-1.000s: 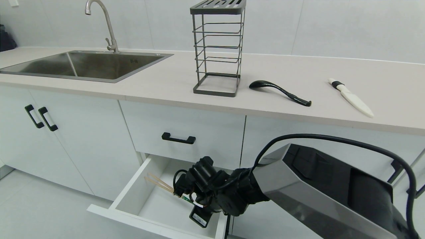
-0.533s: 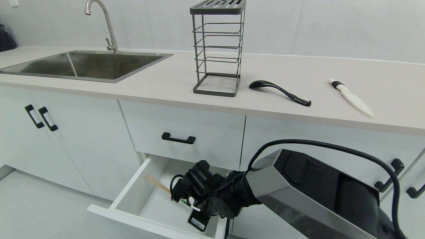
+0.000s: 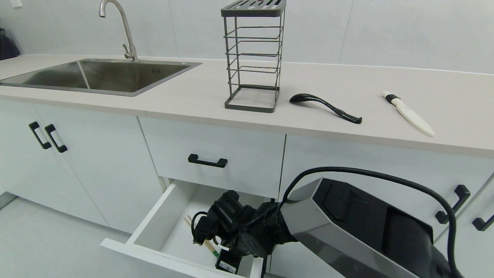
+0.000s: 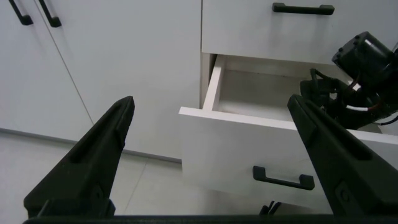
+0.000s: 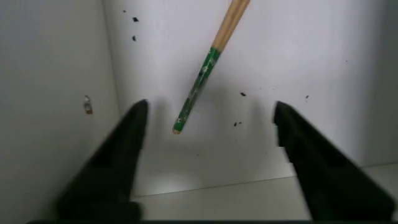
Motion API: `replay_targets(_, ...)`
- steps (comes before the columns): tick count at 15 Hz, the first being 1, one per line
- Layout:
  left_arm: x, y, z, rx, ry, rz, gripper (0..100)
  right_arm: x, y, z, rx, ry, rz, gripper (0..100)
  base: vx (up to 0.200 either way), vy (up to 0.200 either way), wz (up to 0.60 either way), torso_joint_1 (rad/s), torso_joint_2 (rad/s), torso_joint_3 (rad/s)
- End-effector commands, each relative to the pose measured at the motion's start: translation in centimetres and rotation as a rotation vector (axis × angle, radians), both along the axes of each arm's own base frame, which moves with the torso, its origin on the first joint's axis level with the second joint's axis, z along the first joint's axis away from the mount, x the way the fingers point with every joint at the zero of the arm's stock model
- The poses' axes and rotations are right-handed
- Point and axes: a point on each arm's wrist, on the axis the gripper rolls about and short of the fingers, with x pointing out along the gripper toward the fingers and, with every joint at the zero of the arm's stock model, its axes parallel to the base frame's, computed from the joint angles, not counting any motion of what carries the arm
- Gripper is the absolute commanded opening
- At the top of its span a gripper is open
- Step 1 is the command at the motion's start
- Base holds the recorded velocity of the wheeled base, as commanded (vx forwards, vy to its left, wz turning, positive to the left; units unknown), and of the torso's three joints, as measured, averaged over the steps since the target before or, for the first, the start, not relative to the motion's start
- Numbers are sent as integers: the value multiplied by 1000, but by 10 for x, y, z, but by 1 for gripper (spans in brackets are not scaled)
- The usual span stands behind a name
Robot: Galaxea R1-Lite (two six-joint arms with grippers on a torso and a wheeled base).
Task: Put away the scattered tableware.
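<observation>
chopsticks, head view: lying low in the open drawer (image 3: 154, 216) by the right gripper (image 3: 227, 258); a second ago they (image 3: 208, 245) pointed up, higher.
spoon, knife: spoon (image 3: 326, 105) and knife (image 3: 409, 114) on the counter (image 3: 185, 92), apart.
left gripper, left wrist view: left gripper (image 4: 210, 106) spread wide, holding nothing, facing the drawer.
right gripper, right wrist view: fingers wide apart, chopsticks flat on the drawer floor, clear of both.
meaning: released (so it seems); chopsticks stored, spoon and knife remain.

A kitchen — sink (image 3: 96, 75), tap (image 3: 119, 27), counter (image 3: 328, 119) and drawers (image 3: 210, 154).
</observation>
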Motion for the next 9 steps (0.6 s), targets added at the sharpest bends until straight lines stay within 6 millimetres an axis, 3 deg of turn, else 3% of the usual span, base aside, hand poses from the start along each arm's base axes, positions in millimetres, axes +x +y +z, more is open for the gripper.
replay_targets(1,0,0,0,1,1,0,100,-2,2,24,34,-24,9,100,0,0,0,0,0,0)
replay_targets(3,0,0,0,-1,1,0,100,-9,3,55,78,-54,19,100,0,0,0,0,0,0)
replay_targets(9,0,0,0,-1,1,0,100,-32,-10,120,161,-111,33,100,0,0,0,0,0,0)
